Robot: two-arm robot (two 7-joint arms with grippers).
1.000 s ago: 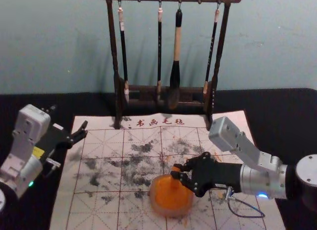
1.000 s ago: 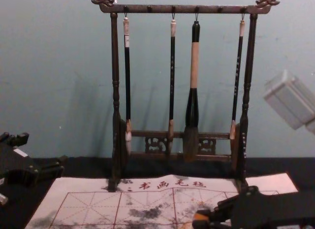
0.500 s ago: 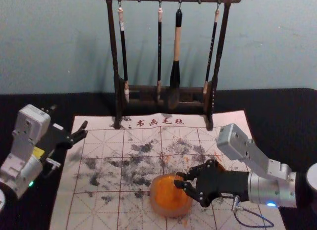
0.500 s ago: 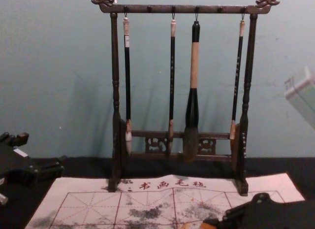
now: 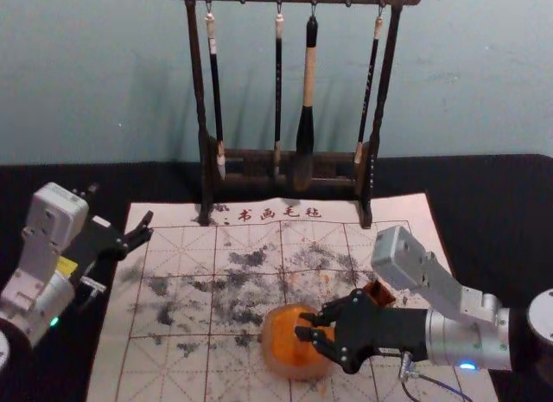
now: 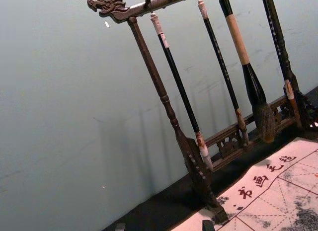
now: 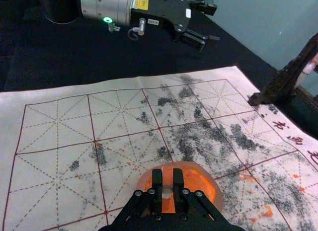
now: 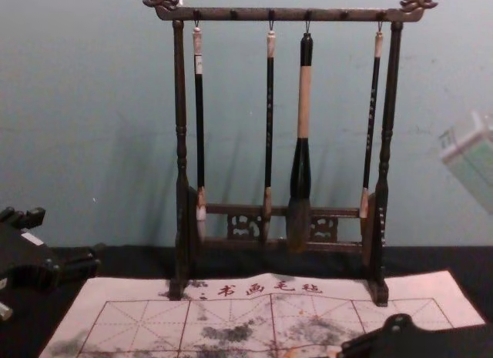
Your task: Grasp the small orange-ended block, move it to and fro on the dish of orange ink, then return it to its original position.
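The translucent dish [image 5: 269, 343] sits on the marked felt mat [image 5: 173, 290], orange ink [image 5: 285, 337] spread inside it. Over the dish, the right gripper [image 5: 303, 325] has its fingers closed against both sides of the small block [image 7: 167, 177]; whether the block touches the ink is hard to say. Beside that gripper is a reddish-brown object [image 5: 378, 292] (perhaps a little box, partly hidden). The left gripper [image 5: 121, 206] is parked at the mat's left, fingers spread apart.
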